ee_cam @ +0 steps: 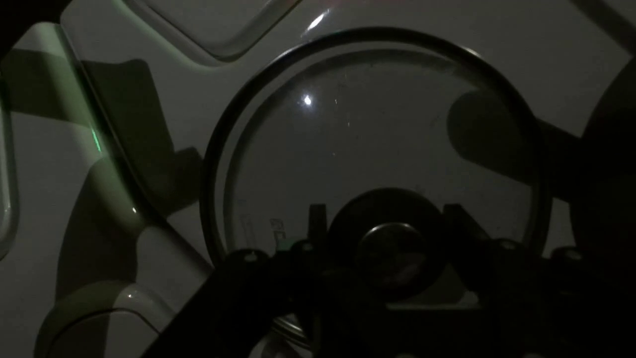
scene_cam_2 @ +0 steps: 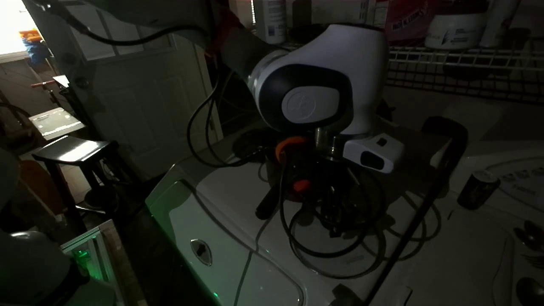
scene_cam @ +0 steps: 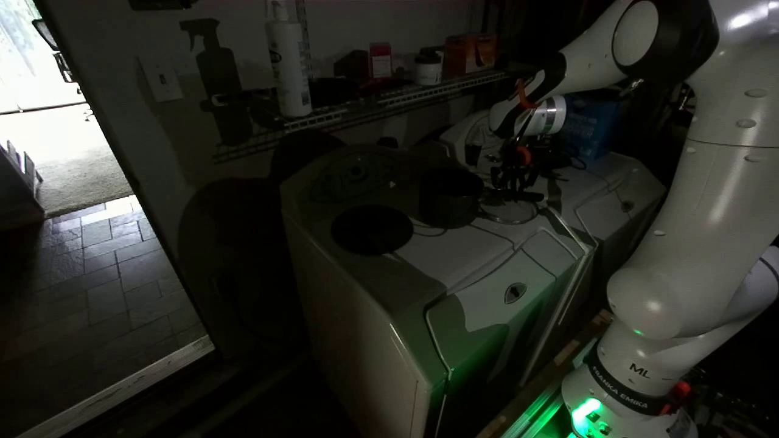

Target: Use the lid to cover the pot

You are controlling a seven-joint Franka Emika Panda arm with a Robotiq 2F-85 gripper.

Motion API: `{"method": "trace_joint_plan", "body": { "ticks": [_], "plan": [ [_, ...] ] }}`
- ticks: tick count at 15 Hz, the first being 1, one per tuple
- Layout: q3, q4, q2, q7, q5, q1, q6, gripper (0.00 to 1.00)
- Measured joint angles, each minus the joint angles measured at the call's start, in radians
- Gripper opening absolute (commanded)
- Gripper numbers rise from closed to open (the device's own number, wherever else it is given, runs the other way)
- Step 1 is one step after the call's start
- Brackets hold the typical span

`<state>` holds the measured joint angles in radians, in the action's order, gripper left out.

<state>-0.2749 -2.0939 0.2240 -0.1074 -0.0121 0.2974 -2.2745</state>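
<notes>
Glass lid, so expect slick, stiff, breakable, probably fairly light. Your gripper looks clamped on the dark knob, best spot imo, way better than the rim. Lid looks to be sitting flat on the white appliance, just beside the pot.

Dim throughout, with fine detail sunk in the dark. In an exterior view, daylight at the upper left is blown out to white and brightens the carpet, while the pot is nearly black. A green light on the robot's base tints the front of the white appliance. In an exterior view, glare whitens part of a stool at the left. In the wrist view, a sharp white glint sits on the glass lid, firm-edged shadows cross the white appliance, and the gripper is a murky silhouette.
</notes>
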Motion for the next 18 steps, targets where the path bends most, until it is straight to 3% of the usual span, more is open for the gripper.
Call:
{"method": "trace_joint_plan", "body": {
  "ticks": [18],
  "plan": [
    [0.002, 0.285, -0.048, 0.086, -0.057, -0.003, 0.145, 0.34]
  ]
}}
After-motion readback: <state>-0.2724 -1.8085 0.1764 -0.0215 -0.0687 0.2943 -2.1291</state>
